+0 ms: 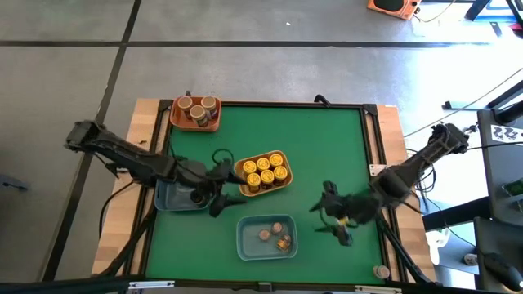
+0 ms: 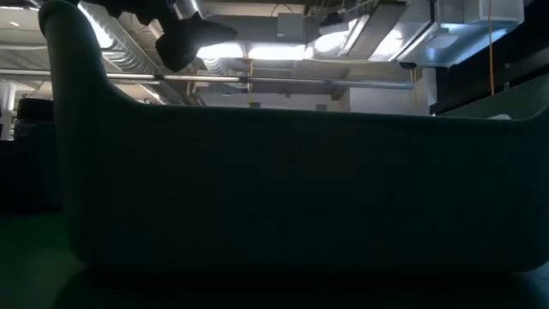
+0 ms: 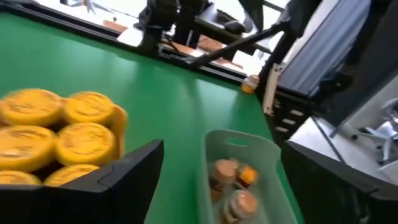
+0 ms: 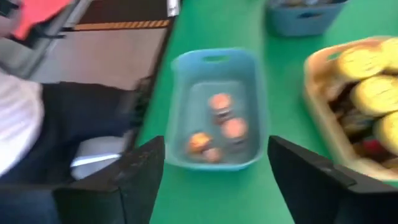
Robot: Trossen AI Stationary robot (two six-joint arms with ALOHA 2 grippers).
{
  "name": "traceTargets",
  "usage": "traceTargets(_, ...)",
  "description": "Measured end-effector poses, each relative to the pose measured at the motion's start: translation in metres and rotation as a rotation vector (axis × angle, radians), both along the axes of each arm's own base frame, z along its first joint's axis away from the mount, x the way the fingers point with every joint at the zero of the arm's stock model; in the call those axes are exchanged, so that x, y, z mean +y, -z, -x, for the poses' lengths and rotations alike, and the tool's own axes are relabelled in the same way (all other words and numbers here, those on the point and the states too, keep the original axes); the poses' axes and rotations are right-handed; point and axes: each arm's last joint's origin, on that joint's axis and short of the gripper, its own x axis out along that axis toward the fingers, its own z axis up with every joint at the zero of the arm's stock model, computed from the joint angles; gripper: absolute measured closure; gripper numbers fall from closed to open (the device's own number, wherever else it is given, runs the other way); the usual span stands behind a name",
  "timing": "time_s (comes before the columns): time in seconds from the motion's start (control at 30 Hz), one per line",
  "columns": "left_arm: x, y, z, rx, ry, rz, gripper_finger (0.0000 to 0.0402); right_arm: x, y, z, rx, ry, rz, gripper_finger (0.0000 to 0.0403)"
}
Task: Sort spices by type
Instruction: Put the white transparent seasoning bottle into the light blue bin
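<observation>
Yellow-lidded spice jars [image 1: 263, 171] fill the yellow tray [image 1: 282, 181] at mid-table. Tan- and dark-lidded jars [image 1: 196, 109] stand in the orange tray [image 1: 176, 121] at the far left. A few jars [image 1: 276, 237] lie in the near blue tray [image 1: 245, 245]. One jar [image 1: 380, 270] stands on the green mat at the near right. My left gripper [image 1: 222, 189] is open and empty, between a second blue tray [image 1: 167, 198] on the left and the yellow tray. My right gripper [image 1: 323, 214] is open and empty, right of the near blue tray. Both wrist views show that tray [image 3: 273, 155] [image 4: 180, 112] ahead.
The low view is blocked by a blue tray wall [image 2: 292, 189] right in front of the camera. Bare green mat [image 1: 327, 139] lies at the far right. A raised frame [image 1: 372, 155] edges the mat. A person's clothing [image 4: 25, 124] shows beyond the near edge.
</observation>
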Motion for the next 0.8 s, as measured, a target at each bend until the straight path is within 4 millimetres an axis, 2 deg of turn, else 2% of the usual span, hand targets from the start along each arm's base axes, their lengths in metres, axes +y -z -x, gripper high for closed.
traceTargets(0.23,-0.034,0.022,-0.016,-0.025,0.051,0.052,0.0080,0.048,-0.002,0.015,0.192,0.015,-0.204,0.0146)
traceTargets(0.47,-0.055,0.045,-0.022,0.011,0.082,0.090,0.0080,0.081,0.032,0.038,0.566,0.132,-0.262,0.0160)
traceTargets(0.67,-0.062,0.054,-0.026,0.007,0.094,0.110,0.0080,0.098,0.063,0.065,0.893,0.279,-0.170,0.0162)
traceTargets(0.8,-0.063,0.054,-0.026,0.006,0.093,0.119,0.0080,0.116,0.080,0.082,1.002,0.286,-0.116,0.0162)
